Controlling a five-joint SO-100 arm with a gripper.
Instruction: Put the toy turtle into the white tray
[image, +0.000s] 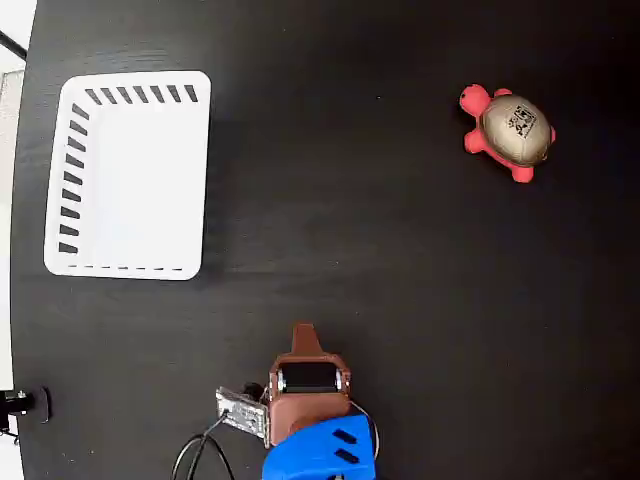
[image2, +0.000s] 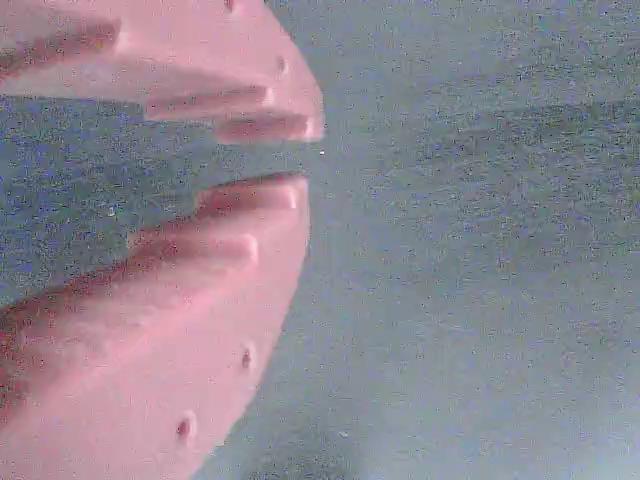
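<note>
The toy turtle (image: 510, 130), with a red-pink head and legs and a beige-gold shell, lies on the black table at the upper right of the fixed view. The white tray (image: 130, 260) sits at the upper left, with nothing in it. My gripper (image: 303, 330) is at the bottom centre, far from both, its tip pointing up the picture. In the wrist view the two pink fingers (image2: 250, 220) stand nearly together over bare dark table, gripper (image2: 308, 155) shut with nothing between them. Neither turtle nor tray shows in the wrist view.
The arm's brown wrist and blue body (image: 320, 450) stand at the bottom edge with a cable (image: 200, 455) trailing left. The table's left edge (image: 18, 200) runs just beside the tray.
</note>
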